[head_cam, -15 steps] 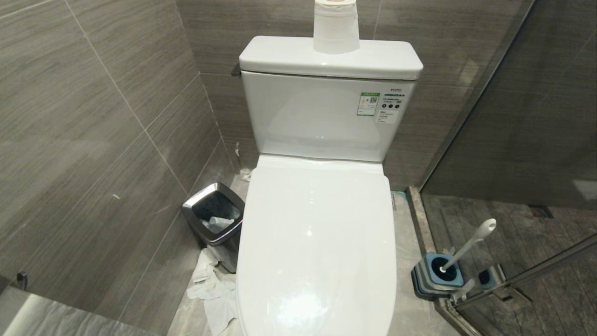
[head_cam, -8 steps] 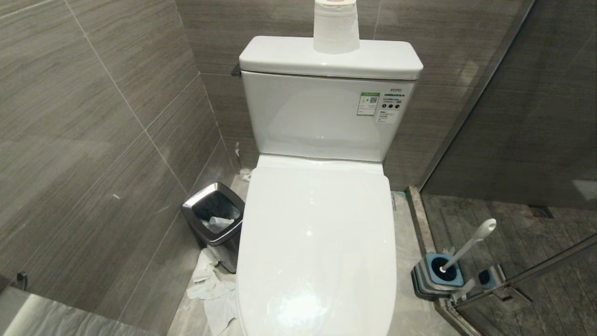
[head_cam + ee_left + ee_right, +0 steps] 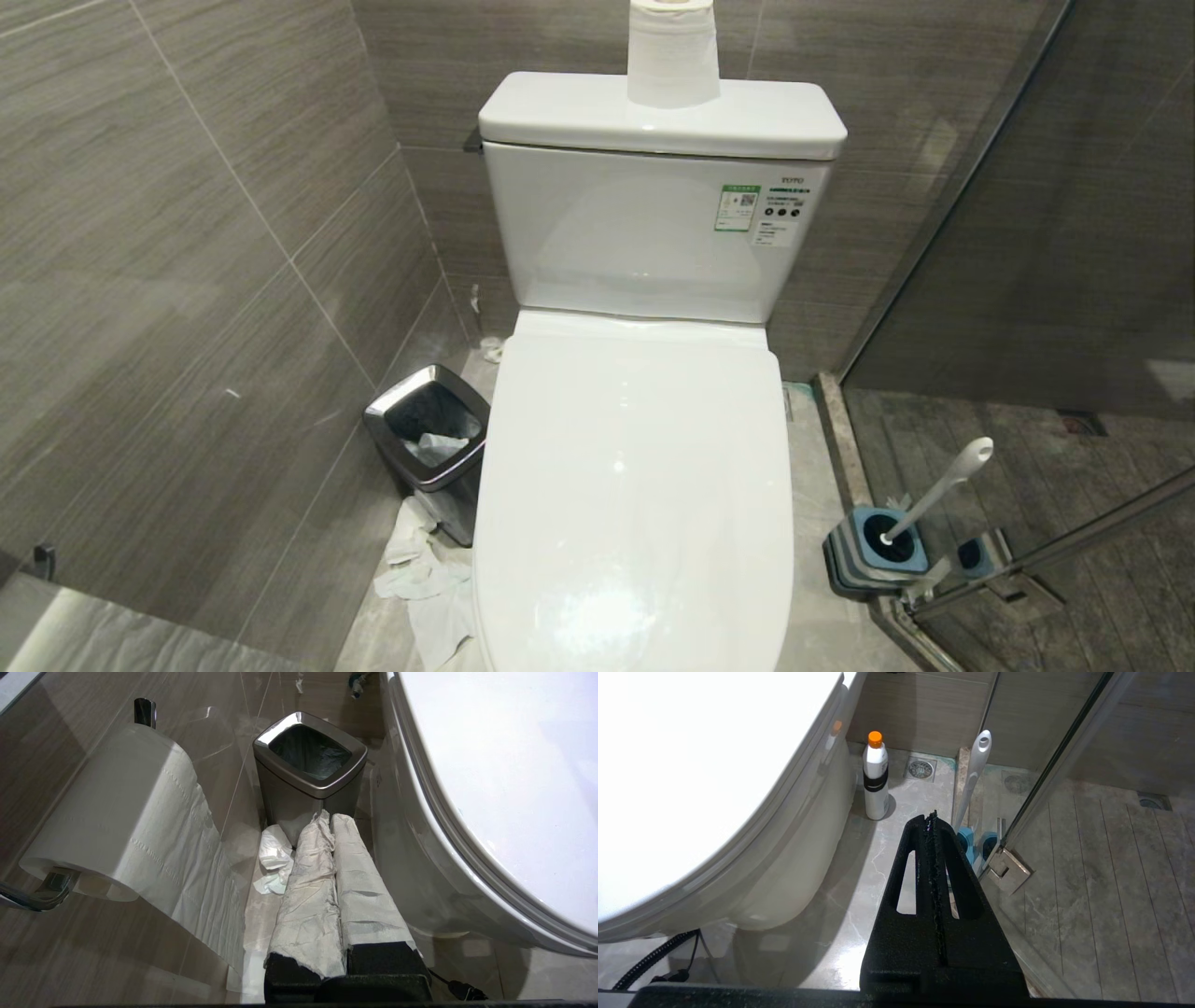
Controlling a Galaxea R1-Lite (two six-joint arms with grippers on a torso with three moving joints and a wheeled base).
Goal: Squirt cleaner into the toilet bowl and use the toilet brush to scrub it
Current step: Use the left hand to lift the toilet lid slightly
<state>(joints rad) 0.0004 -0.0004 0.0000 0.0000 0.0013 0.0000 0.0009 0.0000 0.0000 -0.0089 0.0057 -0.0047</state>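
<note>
Nothing started: glossy white ceramic toilet bowl (image 3: 635,485) lidded, slim white-grey toilet brush (image 3: 938,490) in holder beside it. Left gripper (image 3: 329,823), right gripper (image 3: 931,816) pressed together, empty (parked low). Next, presumably: lift lid.

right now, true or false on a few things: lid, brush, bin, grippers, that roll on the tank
1. The toilet lid is closed. True.
2. The toilet brush lies on the floor. False: it stands tilted in its holder.
3. The steel bin is on the brush's side of the toilet. False: it is on the opposite side.
4. The left gripper and right gripper are both shut and empty. True.
5. The paper roll stands upright on the tank. True.
</note>
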